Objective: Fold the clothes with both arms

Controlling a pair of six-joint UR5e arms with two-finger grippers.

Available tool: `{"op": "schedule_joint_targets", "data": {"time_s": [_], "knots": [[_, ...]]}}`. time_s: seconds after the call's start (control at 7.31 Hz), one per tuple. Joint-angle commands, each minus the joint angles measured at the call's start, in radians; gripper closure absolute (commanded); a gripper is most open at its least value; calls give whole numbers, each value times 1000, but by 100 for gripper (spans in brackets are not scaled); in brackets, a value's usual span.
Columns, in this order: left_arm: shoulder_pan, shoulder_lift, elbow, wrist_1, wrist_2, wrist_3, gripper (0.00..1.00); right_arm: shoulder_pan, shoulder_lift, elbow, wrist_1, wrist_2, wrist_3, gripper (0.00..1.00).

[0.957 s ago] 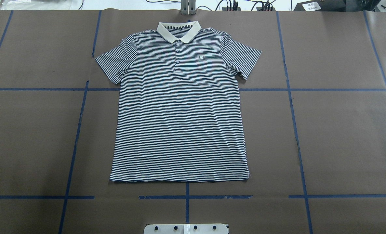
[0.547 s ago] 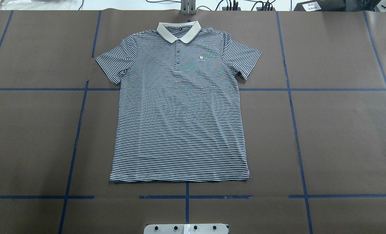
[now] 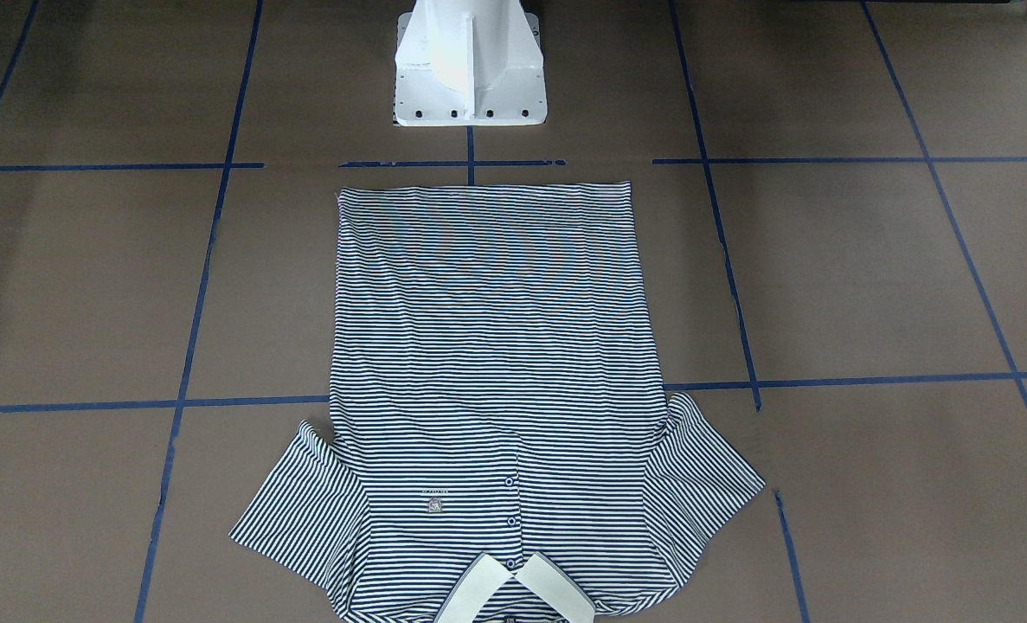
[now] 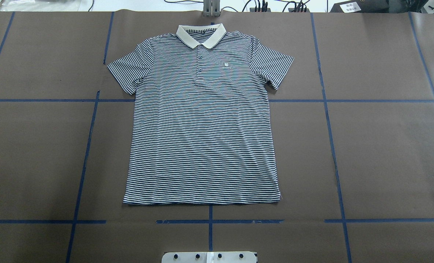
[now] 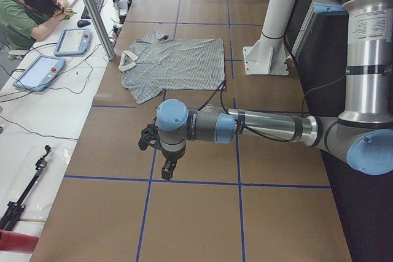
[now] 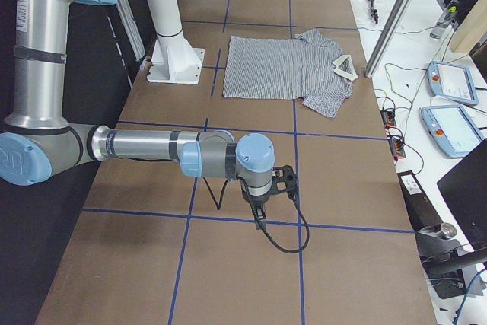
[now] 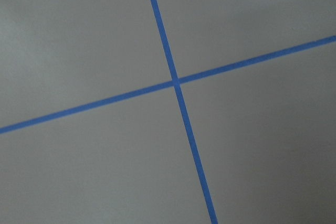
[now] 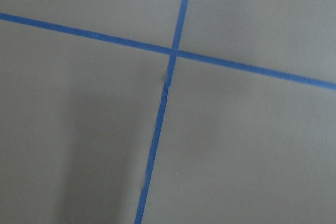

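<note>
Overhead exterior: polo shirt point(image 4: 202, 128) flat, long axis hem-near to collar-far. Left claw point(image 5: 166, 170), right claw point(image 6: 259, 215) well apart off opposite sides, neither nearer; spread or pressed, cannot tell.

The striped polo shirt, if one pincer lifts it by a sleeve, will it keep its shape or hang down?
The polo shirt lies flat and thin on the brown paper, so it would probably droop and bunch. Its cream collar looks thicker, likely firmer. Pushed, it may wrinkle rather than slide.
</note>
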Motion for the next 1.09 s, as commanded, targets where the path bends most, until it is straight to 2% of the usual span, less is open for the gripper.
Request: {"op": "schedule_joint_targets", "data": {"time_s": [0.0,0.14,0.27,0.41,0.68,0.96], "knots": [[1,-22,-2,-172,17,-3,0,-42,36,-23,296,-15,6,0],[1,-43,32,-369,19,-3,0,-42,62,-59,326,4,39,0],[1,-74,131,-567,19,-4,0,-42,97,-85,329,7,109,0],[1,-105,217,-713,13,-44,0,-42,151,-129,329,33,110,0],[4,-190,280,-745,11,-284,0,-64,324,-264,329,89,116,0],[19,-205,284,-745,9,-314,0,-169,427,-269,331,90,253,3]]}}
